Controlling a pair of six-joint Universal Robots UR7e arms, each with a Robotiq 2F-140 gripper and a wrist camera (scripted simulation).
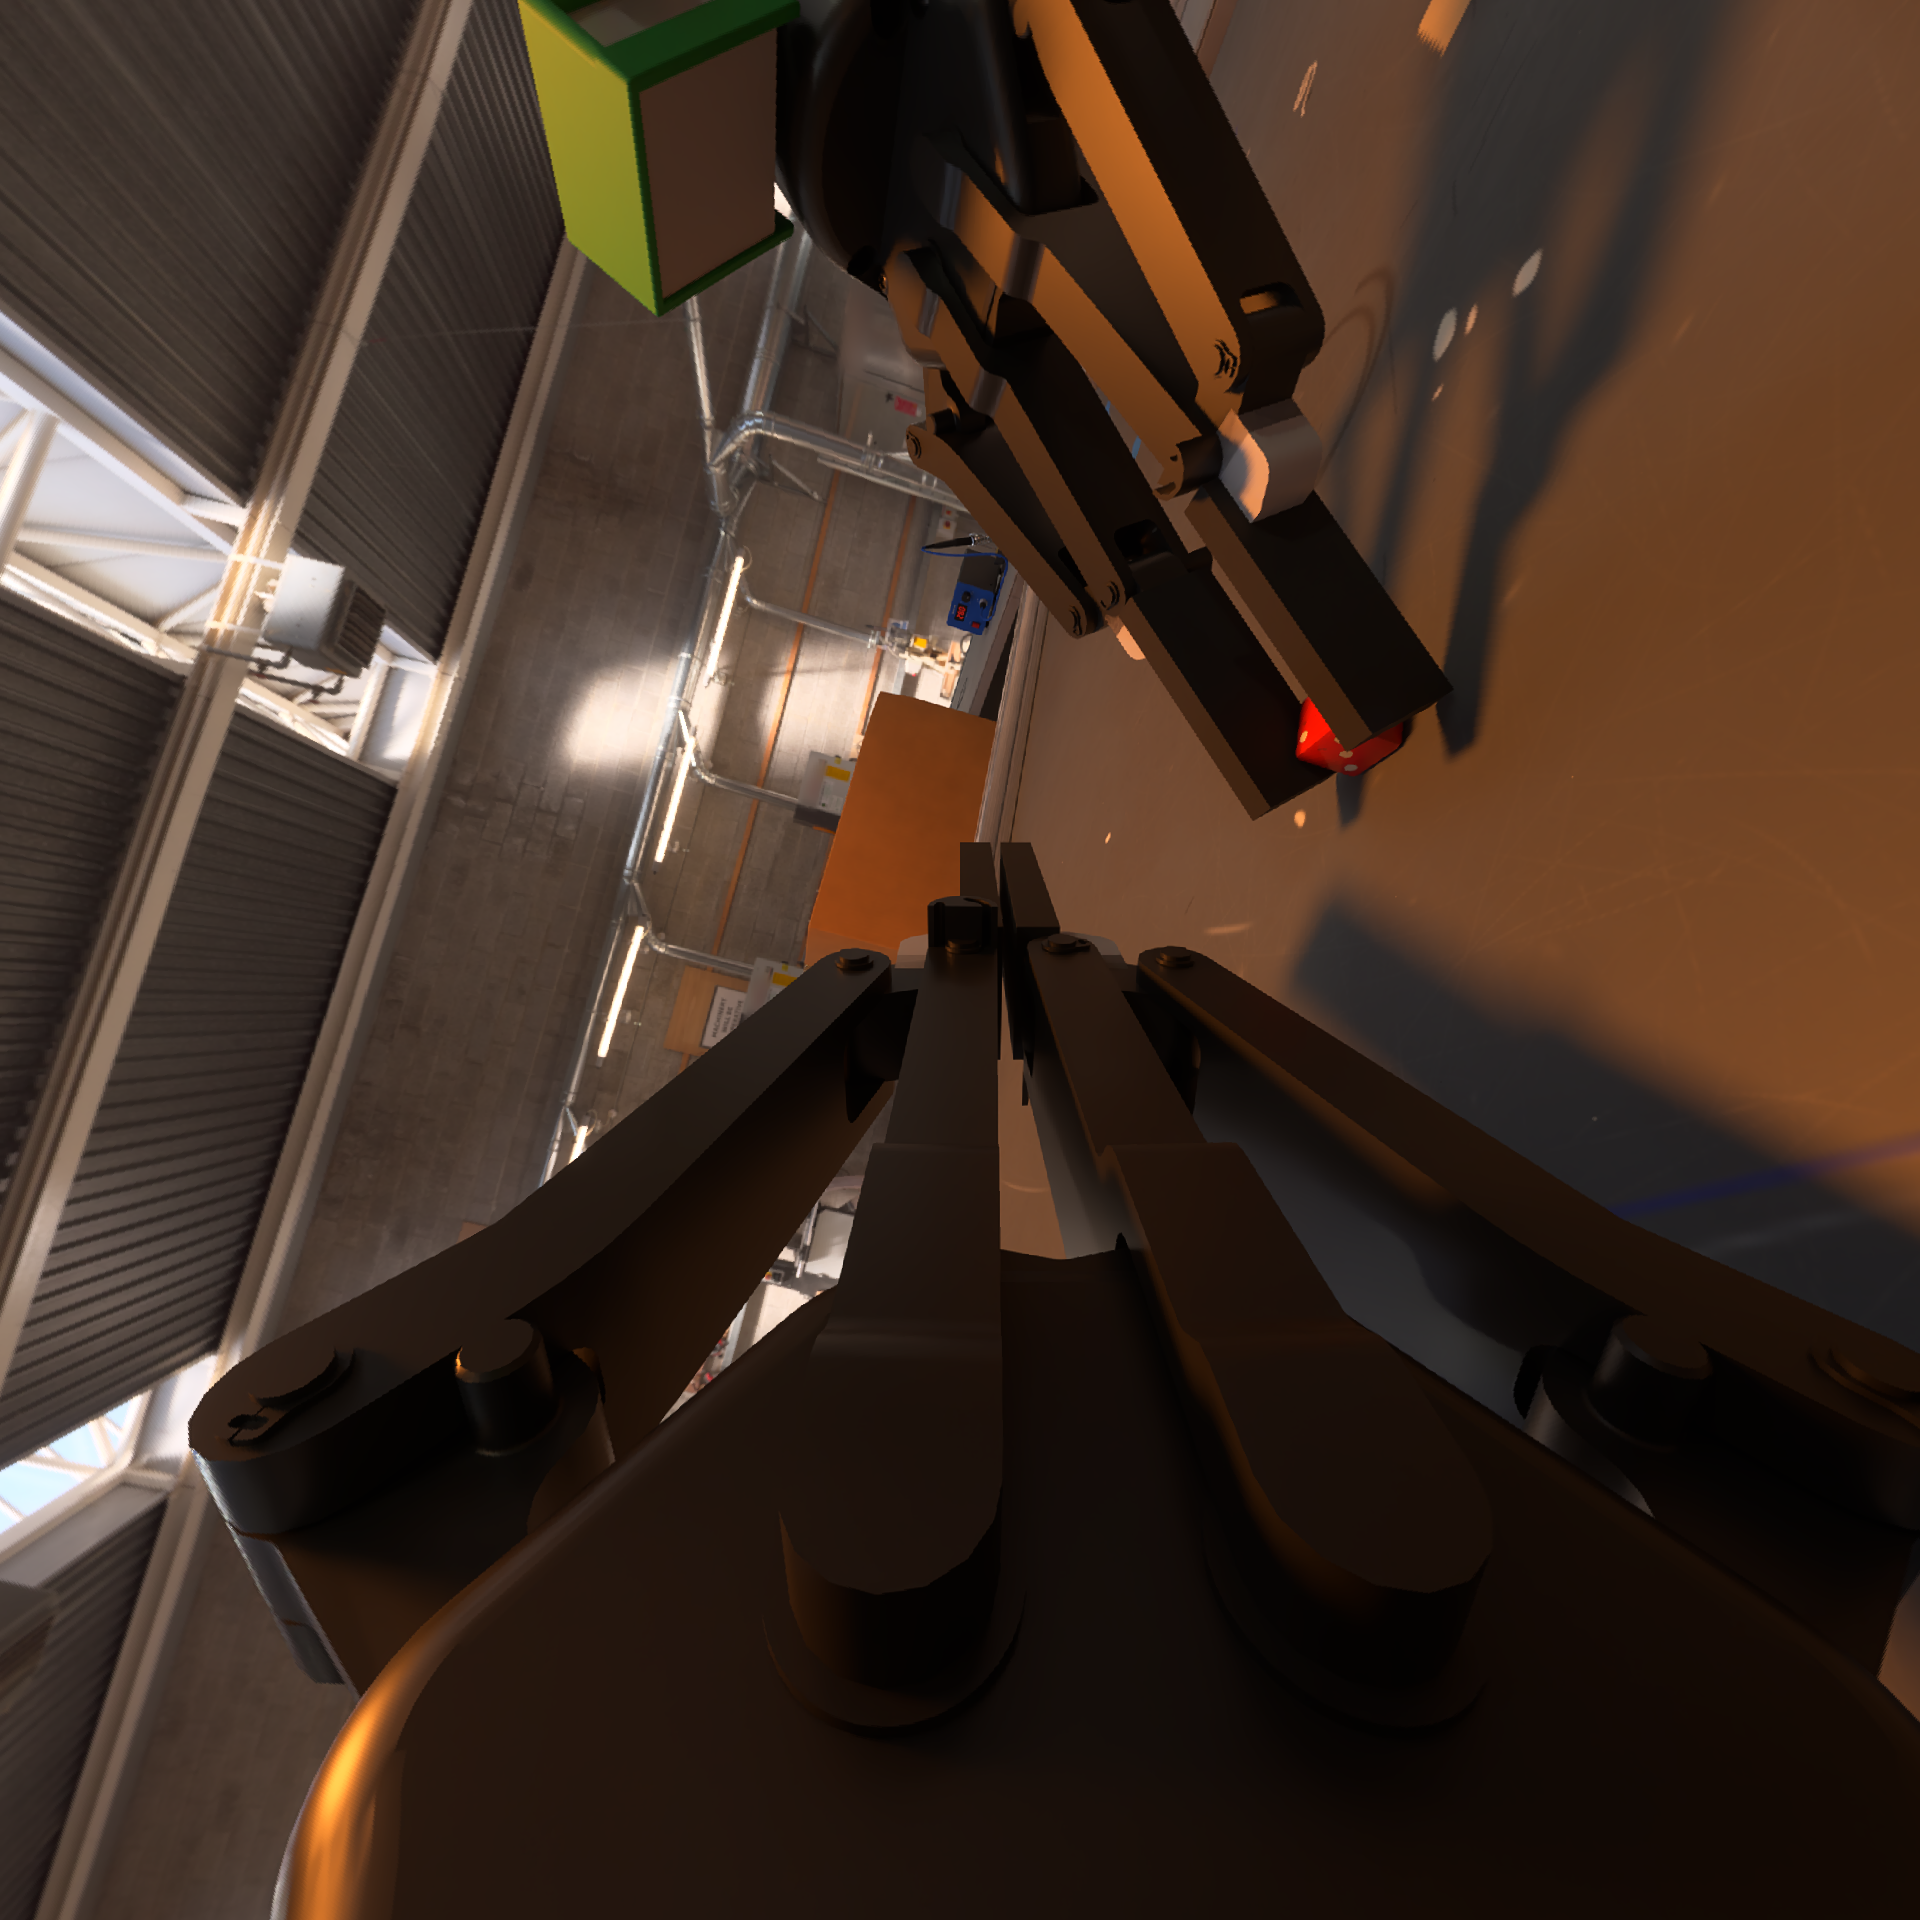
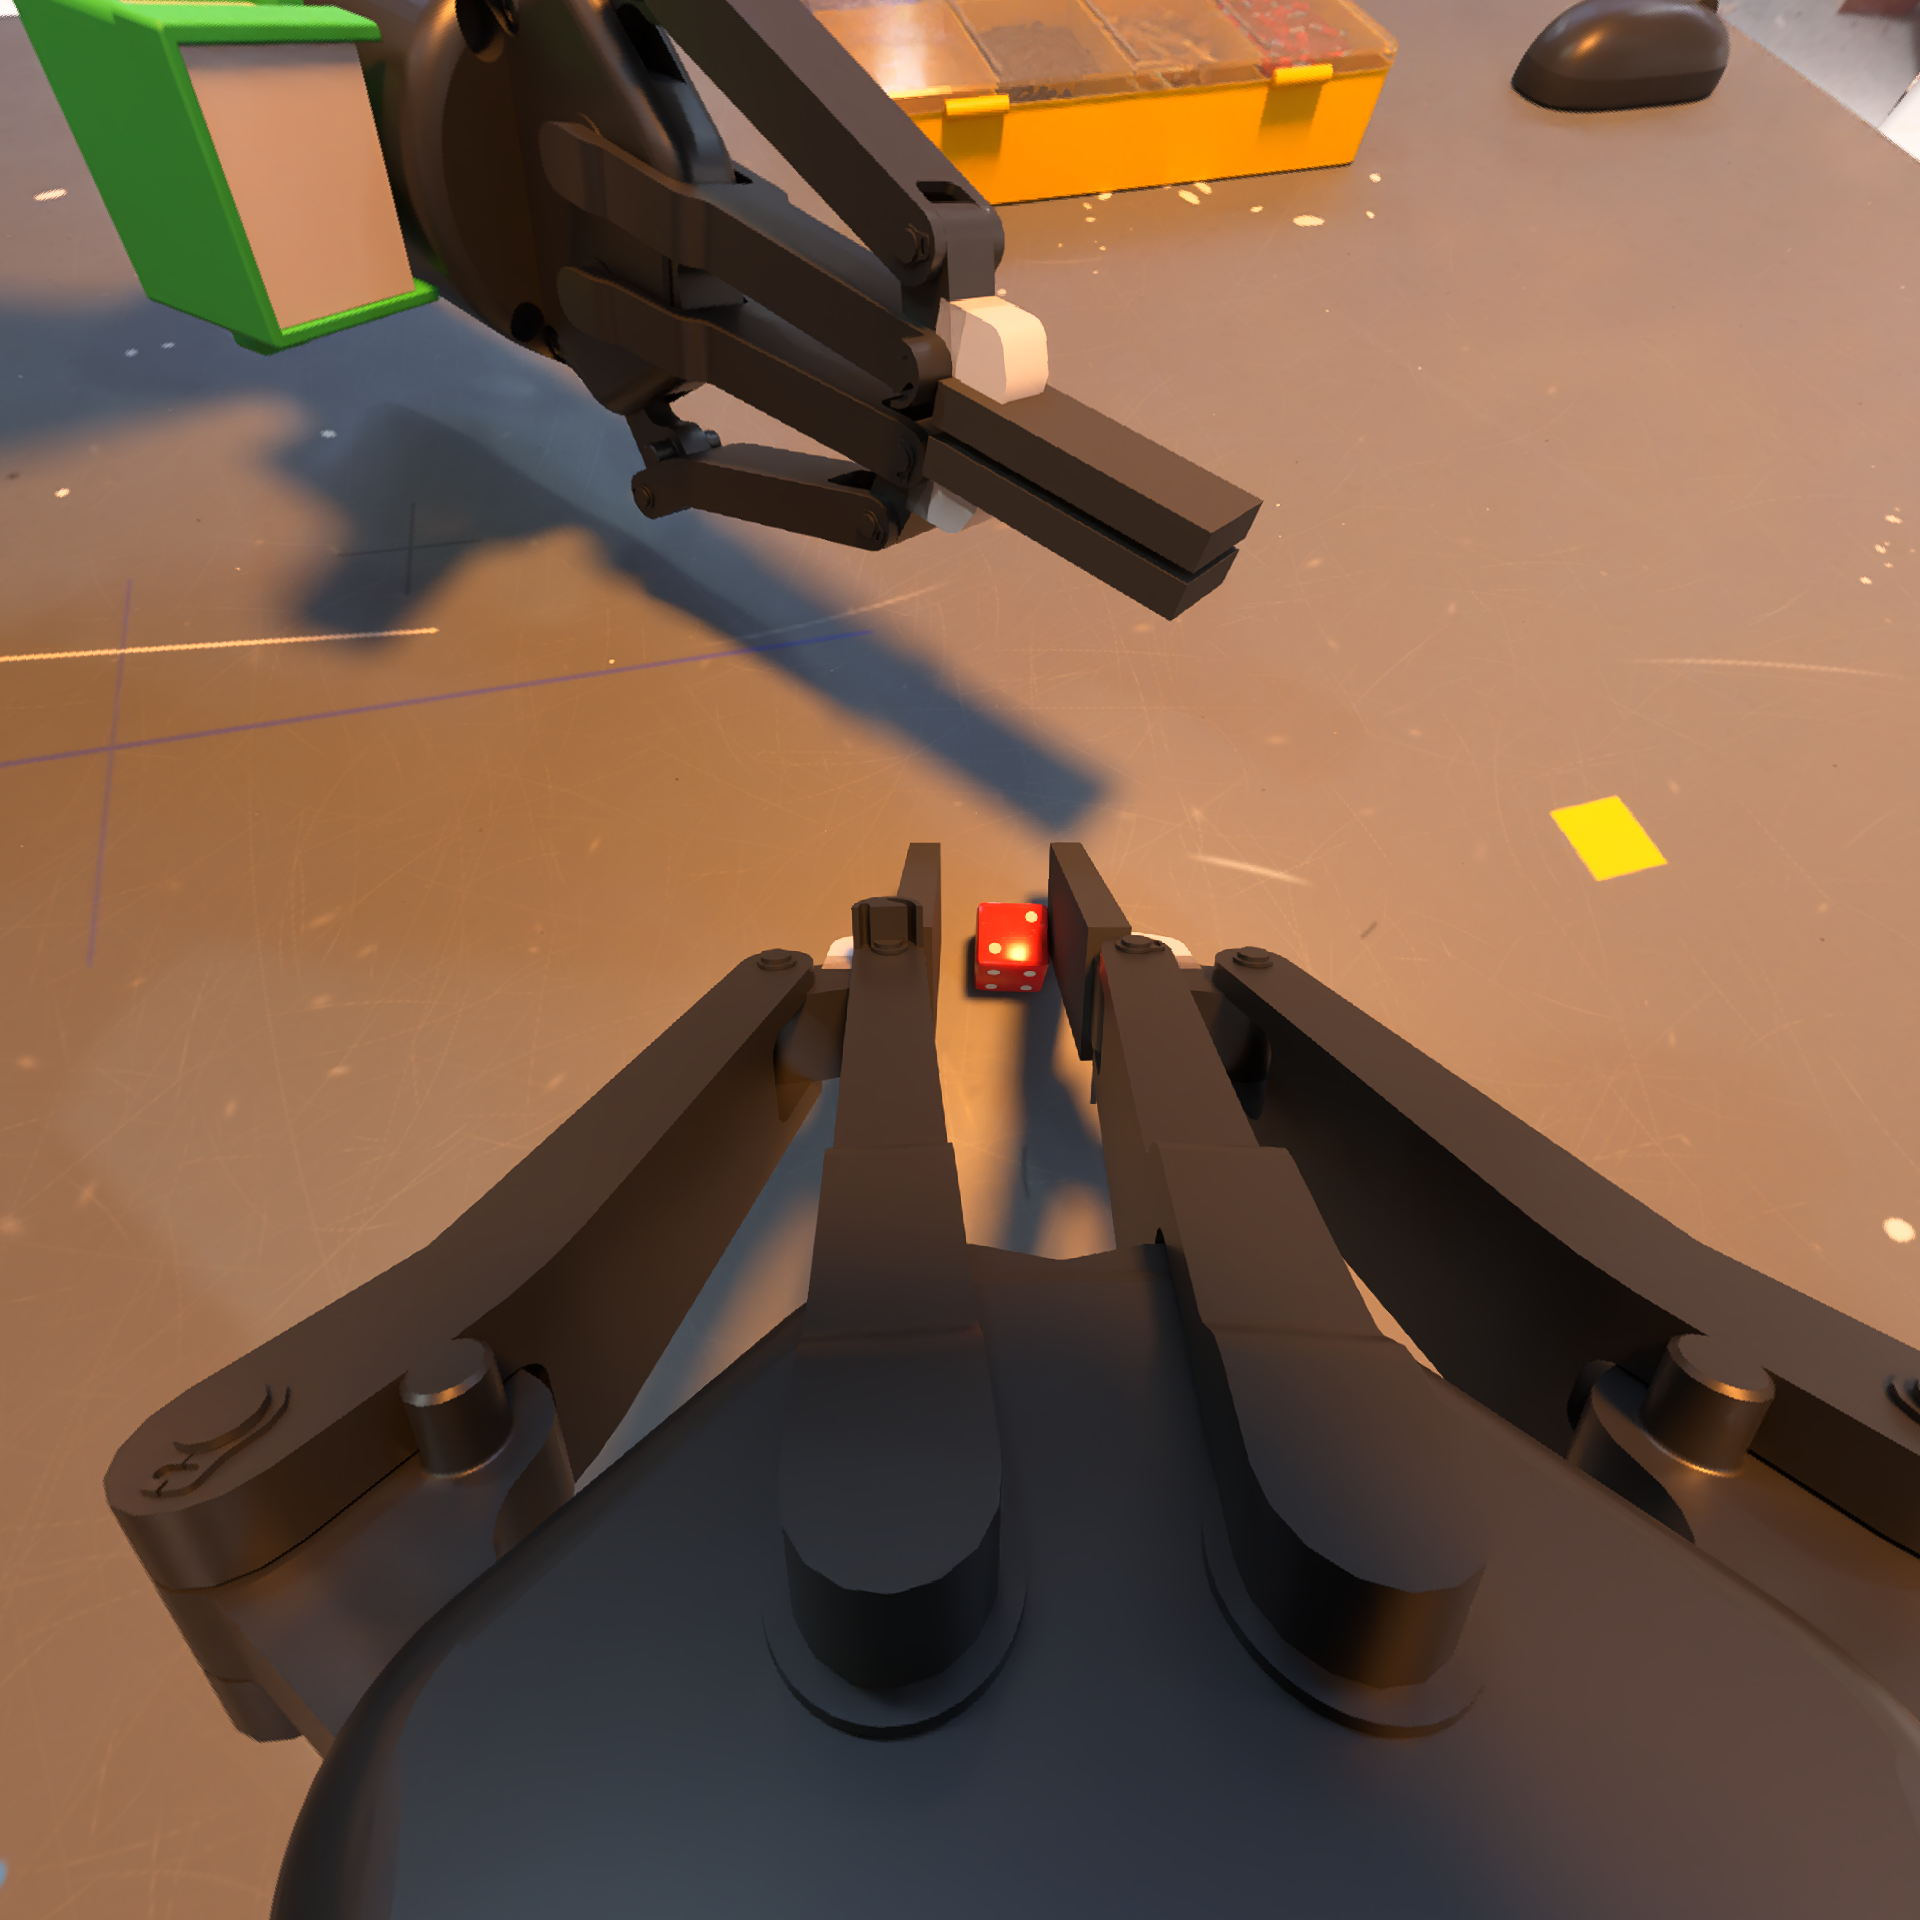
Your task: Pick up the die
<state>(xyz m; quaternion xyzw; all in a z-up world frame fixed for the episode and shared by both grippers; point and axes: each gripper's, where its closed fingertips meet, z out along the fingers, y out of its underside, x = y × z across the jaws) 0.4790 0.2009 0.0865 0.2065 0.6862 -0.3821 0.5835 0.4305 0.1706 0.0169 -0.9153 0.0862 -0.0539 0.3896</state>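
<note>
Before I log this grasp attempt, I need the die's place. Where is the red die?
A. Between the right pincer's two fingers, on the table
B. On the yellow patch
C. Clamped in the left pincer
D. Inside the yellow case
A: the red die sits on the table between the right pincer fingers, a gap showing on its left side.

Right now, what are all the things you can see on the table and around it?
Die: one, red with white dots, on the table between the right gripper's fingers, touching the right-hand one, gap on the other side.
Organiser box: one, orange with clear lid, far edge of table.
Yellow patch: one, flat on table, right of the die.
Dark rounded object: one, far right corner.
Table: one, brown, scratched.
Left gripper: fingers closed together, empty, hovering beyond the die.
Right gripper: fingers astride the die, not yet clamped.
</note>
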